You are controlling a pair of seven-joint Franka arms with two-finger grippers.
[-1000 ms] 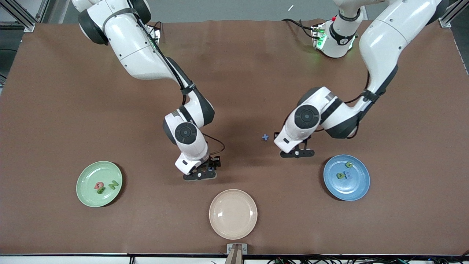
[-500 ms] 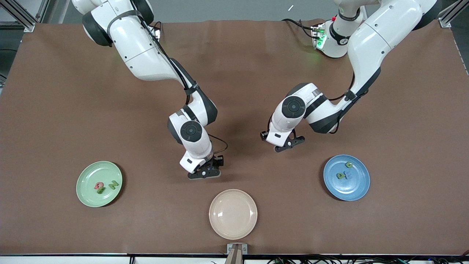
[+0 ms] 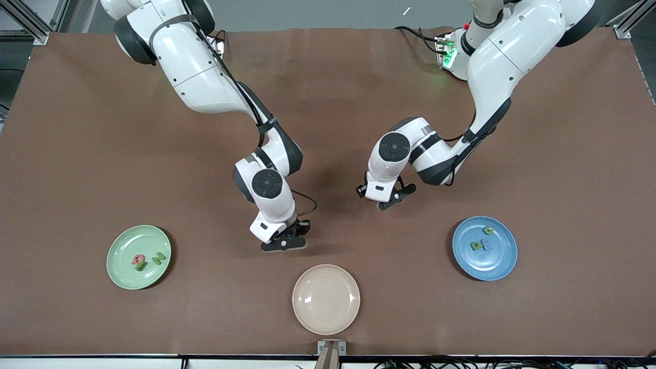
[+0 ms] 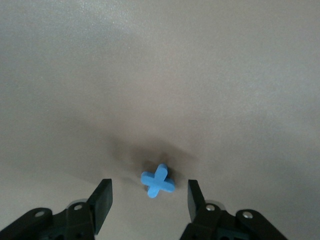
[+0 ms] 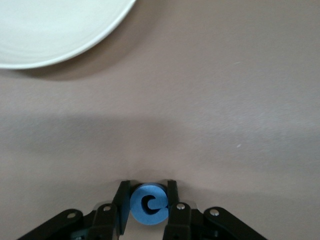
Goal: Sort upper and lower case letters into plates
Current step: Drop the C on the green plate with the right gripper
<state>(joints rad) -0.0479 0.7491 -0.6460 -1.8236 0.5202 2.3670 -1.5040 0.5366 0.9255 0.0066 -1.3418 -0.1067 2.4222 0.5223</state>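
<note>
Between the fingers of the right gripper [image 5: 145, 205], down at the brown table [image 3: 77, 154] just farther from the front camera than the cream plate [image 3: 326, 299], we see a blue letter c [image 5: 148, 203] pinched from both sides, the jaws drawn narrow against it; only the right wrist view shows this letter, since from the front the gripper's black fingers [image 3: 283, 244] and white wrist cover it. That wrist view also catches an arc of the cream plate's rim. The left gripper [image 4: 149, 197] sits low over the middle of the table with its jaws standing wide, and its own camera shows a small blue cross-shaped letter x [image 4: 158, 180] lying flat between the fingertips, touched by neither; in the front view the left hand [image 3: 384, 197] hides that piece completely. Outward from there, the front camera alone gives us the pale green plate [image 3: 139, 257] toward the right arm's end, carrying a red letter and green ones, and the blue plate [image 3: 484, 248] toward the left arm's end, holding green and pale blue letters.
</note>
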